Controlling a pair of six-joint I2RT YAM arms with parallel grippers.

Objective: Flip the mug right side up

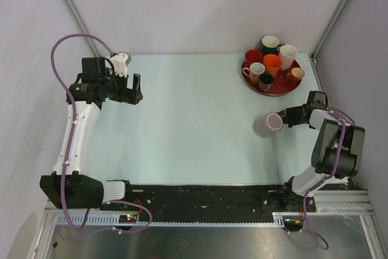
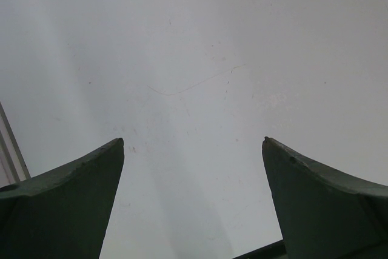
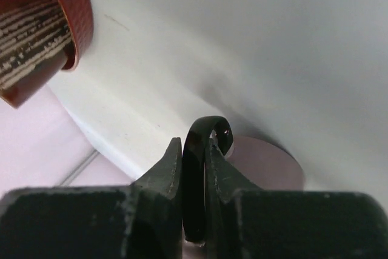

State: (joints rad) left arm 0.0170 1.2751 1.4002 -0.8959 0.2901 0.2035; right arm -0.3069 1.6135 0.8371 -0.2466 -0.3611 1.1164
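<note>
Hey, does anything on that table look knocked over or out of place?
Yes. The pink mug looks turned upside down on the table, away from the red tray where the other mugs stand upright. The right gripper is pinched on its black handle.

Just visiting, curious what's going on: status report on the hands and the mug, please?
Left hand open, idle over table. Right hand shut on mug by its handle. Mug upside down, not upright yet. Tray of mugs apart.
</note>
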